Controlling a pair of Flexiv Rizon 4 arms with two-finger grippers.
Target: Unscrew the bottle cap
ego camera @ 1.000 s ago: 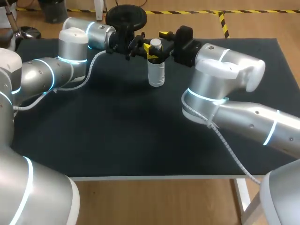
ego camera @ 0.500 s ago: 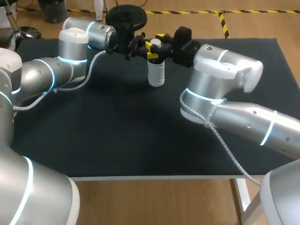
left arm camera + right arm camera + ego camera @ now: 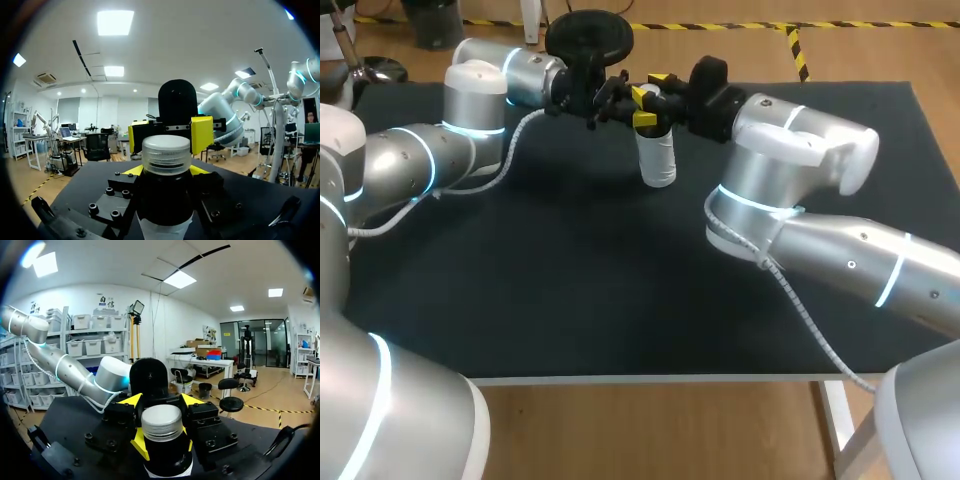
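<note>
White plastic bottle (image 3: 658, 160) is held nearly upright at the far middle of the black-covered table (image 3: 570, 270), between both arms. Left gripper (image 3: 165, 172) is clenched on its neck just under the ribbed silver screw cap (image 3: 166, 154). Right gripper (image 3: 163, 442) is clamped on the cap from the opposite side.

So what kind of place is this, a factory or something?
Probably a robotics test bench rather than a factory line. A left arm and a right arm share one dark-covered table, and they meet at a single bottle.
</note>
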